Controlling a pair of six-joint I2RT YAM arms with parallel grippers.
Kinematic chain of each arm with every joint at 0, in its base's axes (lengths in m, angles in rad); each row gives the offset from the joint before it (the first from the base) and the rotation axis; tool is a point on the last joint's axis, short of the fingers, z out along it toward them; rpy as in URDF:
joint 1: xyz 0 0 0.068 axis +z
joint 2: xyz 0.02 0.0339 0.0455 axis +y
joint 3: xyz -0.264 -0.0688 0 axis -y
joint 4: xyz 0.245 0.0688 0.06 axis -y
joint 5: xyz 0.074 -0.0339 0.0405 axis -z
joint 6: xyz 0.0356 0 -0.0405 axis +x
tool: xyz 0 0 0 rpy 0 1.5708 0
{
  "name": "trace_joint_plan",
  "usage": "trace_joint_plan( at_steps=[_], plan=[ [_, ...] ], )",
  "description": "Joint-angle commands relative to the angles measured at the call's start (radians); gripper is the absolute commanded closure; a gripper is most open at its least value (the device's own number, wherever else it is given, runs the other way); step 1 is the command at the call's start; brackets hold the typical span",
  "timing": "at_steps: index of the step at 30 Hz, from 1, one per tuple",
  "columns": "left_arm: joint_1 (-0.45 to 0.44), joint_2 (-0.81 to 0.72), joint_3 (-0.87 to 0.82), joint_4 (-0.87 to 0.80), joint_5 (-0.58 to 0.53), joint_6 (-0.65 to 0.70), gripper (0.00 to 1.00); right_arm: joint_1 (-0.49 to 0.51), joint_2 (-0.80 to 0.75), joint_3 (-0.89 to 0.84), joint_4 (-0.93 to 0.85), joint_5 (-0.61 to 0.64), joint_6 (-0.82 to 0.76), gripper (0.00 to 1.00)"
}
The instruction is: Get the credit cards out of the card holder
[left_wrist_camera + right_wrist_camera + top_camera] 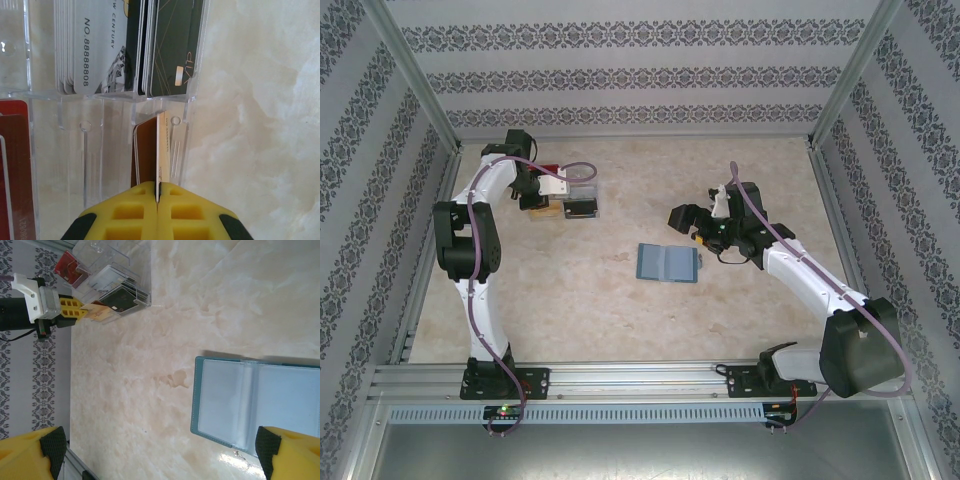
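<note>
The left gripper (158, 192) is clamped on the edge of a credit card (161, 145), held edge-on at a compartment of the clear tray (100, 107), with an orange card (145, 155) just at its 9 o'clock. The card holder (667, 263) lies open and flat in the middle of the table (570, 300), the tray at its 10 o'clock. The right gripper (695, 228), jaws wide apart, hovers at the card holder's 1 o'clock.

One blue card holder (667, 263) lies open in the middle. One clear tray (582, 192) sits at ten o'clock from it. At least two tan credit cards (161, 145) show. White cards (92, 45), black cards (175, 45) and red cards (15, 165) are packed too tight to count.
</note>
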Motion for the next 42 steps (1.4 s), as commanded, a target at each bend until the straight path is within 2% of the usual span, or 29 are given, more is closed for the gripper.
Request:
trace_joint_plan(
  at_steps=[1, 5, 14, 20, 26, 33, 36, 40, 41, 42],
  plan=[
    [0.009, 0.028, 0.024, 0.014, 0.025, 0.026, 0.96, 0.010, -0.004, 0.023, -0.009, 0.000, 0.008, 0.02],
    [0.012, 0.036, 0.009, 0.030, 0.030, 0.022, 0.93, 0.011, -0.003, 0.026, -0.011, 0.003, 0.009, 0.02],
    [0.018, 0.008, 0.007, 0.040, 0.054, 0.014, 0.73, 0.018, 0.008, 0.032, -0.004, 0.008, 0.008, 0.02],
    [0.019, -0.055, -0.004, 0.038, 0.118, -0.041, 0.72, 0.017, -0.001, 0.044, -0.040, 0.039, -0.040, 0.02],
    [0.015, -0.213, -0.120, 0.100, 0.198, -0.226, 0.68, 0.015, -0.047, 0.057, -0.107, 0.161, -0.130, 0.02],
    [0.012, -0.449, -0.364, 0.311, 0.193, -0.633, 0.64, 0.007, -0.095, 0.080, -0.183, 0.313, -0.241, 0.02],
    [-0.003, -0.579, -0.524, 0.462, 0.105, -0.839, 0.57, 0.003, -0.113, 0.077, -0.187, 0.397, -0.273, 0.02],
    [-0.020, -0.749, -0.703, 0.572, 0.008, -0.980, 0.40, -0.015, -0.162, 0.074, -0.188, 0.567, -0.293, 0.02],
    [-0.020, -0.793, -0.746, 0.590, -0.005, -1.007, 0.28, -0.024, -0.181, 0.066, -0.178, 0.612, -0.300, 0.02],
    [-0.022, -0.838, -0.788, 0.609, -0.019, -1.025, 0.00, -0.034, -0.203, 0.057, -0.166, 0.653, -0.308, 0.02]
  ],
)
